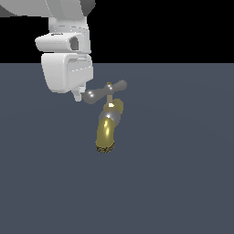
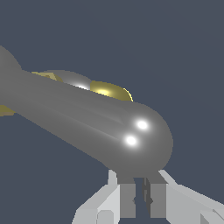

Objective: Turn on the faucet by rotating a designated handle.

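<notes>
The faucet [image 1: 107, 130] is a small brass-yellow curved spout with a grey collar and a dark mesh tip, standing on the floor at the middle of the exterior view. Its handle [image 1: 106, 91], a silver-grey crossbar with bulbous ends, sits tilted on a thin brass stem on top. My gripper [image 1: 78, 95] hangs at the crossbar's end on the exterior view's left. In the wrist view the handle [image 2: 87, 118] fills the frame and its rounded end lies right at my gripper [image 2: 141, 188]. The fingers [image 2: 127, 199] are partly open, with nothing between them. Brass of the faucet [image 2: 109, 89] peeks out behind the bar.
A flat dark blue-grey floor [image 1: 183, 173] spreads all around the faucet. The white arm and its wrist block [image 1: 66, 68] stand above the handle's end on the exterior view's left.
</notes>
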Available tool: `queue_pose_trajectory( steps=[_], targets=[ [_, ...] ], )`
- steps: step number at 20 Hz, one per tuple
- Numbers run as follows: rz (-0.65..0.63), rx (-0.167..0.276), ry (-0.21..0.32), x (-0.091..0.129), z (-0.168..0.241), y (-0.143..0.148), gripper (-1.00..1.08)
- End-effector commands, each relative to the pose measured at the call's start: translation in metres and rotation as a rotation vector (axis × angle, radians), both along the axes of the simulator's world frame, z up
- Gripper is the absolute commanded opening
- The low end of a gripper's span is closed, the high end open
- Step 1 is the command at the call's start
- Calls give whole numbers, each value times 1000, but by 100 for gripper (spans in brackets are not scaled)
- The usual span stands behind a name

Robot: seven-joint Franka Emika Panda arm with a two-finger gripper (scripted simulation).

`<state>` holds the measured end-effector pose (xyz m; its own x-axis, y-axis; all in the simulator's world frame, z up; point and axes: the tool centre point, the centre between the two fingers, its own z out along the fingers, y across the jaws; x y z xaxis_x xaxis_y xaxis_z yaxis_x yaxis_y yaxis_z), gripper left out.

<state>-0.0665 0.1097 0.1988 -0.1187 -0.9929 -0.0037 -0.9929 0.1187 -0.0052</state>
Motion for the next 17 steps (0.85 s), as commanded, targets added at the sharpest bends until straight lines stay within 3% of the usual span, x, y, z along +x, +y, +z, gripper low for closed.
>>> queue_pose_trajectory(
  steps=[1, 17],
  targets=[
    [-13, -2, 3, -3, 0, -17, -100],
    [-28, -3, 6, -25, -1, -103, -100]
  ],
)
